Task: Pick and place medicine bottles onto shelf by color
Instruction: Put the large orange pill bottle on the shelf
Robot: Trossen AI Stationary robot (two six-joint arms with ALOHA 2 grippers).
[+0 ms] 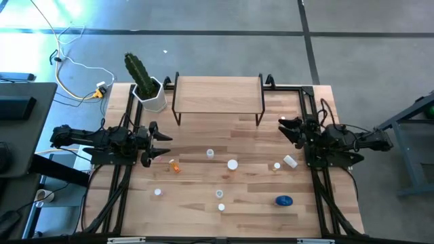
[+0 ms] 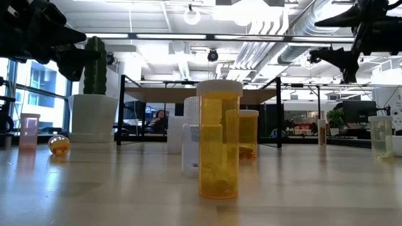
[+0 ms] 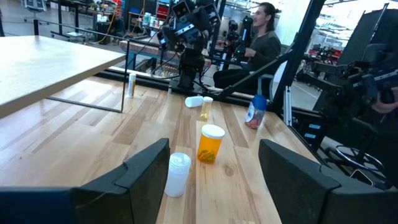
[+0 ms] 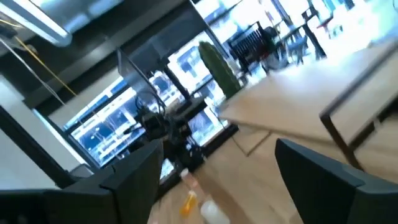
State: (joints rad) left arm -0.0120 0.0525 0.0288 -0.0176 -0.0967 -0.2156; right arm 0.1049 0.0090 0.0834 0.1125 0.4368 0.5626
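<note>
Orange bottle [image 1: 175, 165] just beside open left gripper [image 1: 163, 145].

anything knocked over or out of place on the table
Yes. An orange bottle lies on its side near the left gripper, a white bottle lies toppled by the right gripper, and the blue bottle stands upright. The shelf holds no bottles yet.
</note>
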